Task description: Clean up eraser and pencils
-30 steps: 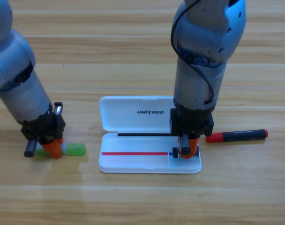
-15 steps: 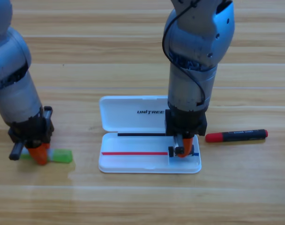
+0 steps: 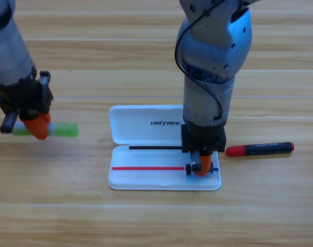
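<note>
Lifted since prev: left pincer (image 3: 39,128) gripping green pencil (image 3: 64,130); right pincer (image 3: 202,167) in case (image 3: 146,121), grip unclear.

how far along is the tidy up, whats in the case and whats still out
Nothing is clearly stowed yet. The right gripper is down in the open white case's right end with a small dark block at its tips, probably the eraser. The left gripper holds the green pencil left of the case. The red-and-black pencil lies untouched on the table, right of the case.

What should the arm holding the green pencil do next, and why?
Probably carry it right toward the open white case. The left gripper holds the green pencil, and the case lies to its right, where the right gripper reaches in.
</note>
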Controlling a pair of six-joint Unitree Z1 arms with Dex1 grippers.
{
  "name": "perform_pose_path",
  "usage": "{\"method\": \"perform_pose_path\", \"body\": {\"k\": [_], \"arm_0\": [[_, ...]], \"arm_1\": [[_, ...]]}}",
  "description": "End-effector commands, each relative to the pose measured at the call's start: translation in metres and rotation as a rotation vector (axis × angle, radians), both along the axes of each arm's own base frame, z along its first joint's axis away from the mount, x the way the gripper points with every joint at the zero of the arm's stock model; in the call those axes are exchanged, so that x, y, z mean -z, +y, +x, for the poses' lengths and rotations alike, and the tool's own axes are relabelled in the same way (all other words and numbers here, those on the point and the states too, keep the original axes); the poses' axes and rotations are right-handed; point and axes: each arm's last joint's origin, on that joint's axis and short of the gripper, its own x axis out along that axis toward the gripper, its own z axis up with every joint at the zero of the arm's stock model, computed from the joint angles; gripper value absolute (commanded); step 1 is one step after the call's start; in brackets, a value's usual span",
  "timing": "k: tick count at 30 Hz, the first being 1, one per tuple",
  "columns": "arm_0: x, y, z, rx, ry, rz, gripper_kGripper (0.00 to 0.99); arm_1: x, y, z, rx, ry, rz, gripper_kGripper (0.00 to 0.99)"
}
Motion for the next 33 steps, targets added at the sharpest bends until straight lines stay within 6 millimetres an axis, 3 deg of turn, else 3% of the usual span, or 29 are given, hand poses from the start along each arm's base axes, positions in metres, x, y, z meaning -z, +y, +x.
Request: {"method": "perform_pose_path", "body": {"k": [1, 3, 8, 12, 15, 19, 22, 25, 29, 33], "arm_0": [[-0.019, -0.003, 0.000, -0.019, -0.014, -0.008, 0.000], [-0.023, -0.006, -0.001, -0.014, -0.016, -0.011, 0.000], [-0.025, -0.013, -0.004, -0.005, -0.014, -0.013, 0.000], [-0.026, -0.021, -0.006, -0.001, -0.011, -0.019, 0.000], [-0.028, -0.030, -0.007, 0.004, -0.014, -0.024, 0.000], [-0.028, -0.043, -0.008, 0.013, -0.010, -0.034, 0.000], [-0.027, -0.053, -0.008, 0.020, -0.007, -0.041, 0.000], [-0.022, -0.066, -0.007, 0.032, 0.005, -0.046, 0.000], [-0.015, -0.085, -0.005, 0.050, 0.015, -0.051, 0.000], [-0.005, -0.107, -0.004, 0.069, 0.028, -0.054, 0.000]], "arm_1": [[0.028, 0.005, 0.005, -0.001, 0.022, -0.060, 0.629], [0.026, 0.005, 0.005, 0.002, 0.017, -0.058, 0.807], [0.007, -0.002, 0.000, 0.002, 0.003, -0.032, 0.862], [-0.046, -0.025, -0.018, 0.001, -0.021, 0.059, 0.862], [-0.087, -0.053, -0.039, 0.001, -0.044, 0.120, 0.864], [-0.114, -0.096, -0.061, 0.017, -0.047, 0.149, 0.865], [-0.103, -0.121, -0.056, 0.022, -0.017, 0.102, 0.864], [-0.074, -0.137, -0.033, 0.033, 0.002, 0.056, 0.864], [-0.031, -0.145, 0.001, 0.046, -0.014, 0.024, 0.864], [-0.004, -0.141, 0.023, 0.027, -0.050, 0.020, 0.864]]}}
